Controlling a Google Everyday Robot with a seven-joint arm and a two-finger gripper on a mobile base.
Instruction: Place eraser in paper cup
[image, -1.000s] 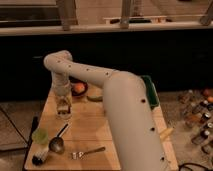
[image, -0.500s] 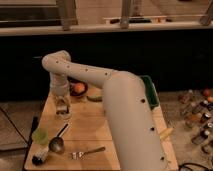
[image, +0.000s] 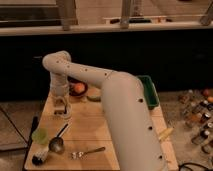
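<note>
My gripper (image: 61, 106) hangs at the end of the big white arm and points down at the left side of the wooden table (image: 90, 135). Right beneath it stands the small whitish paper cup (image: 63, 115), partly hidden by the gripper. I cannot make out the eraser; it may be hidden in the gripper or in the cup.
A light-green cup (image: 40, 136), a ladle (image: 57, 144) and a dark object (image: 39, 159) lie at the front left. A fork (image: 88, 152) lies at the front. A bowl with an orange fruit (image: 78, 89) stands behind the gripper. A green bin (image: 149, 93) is at the right.
</note>
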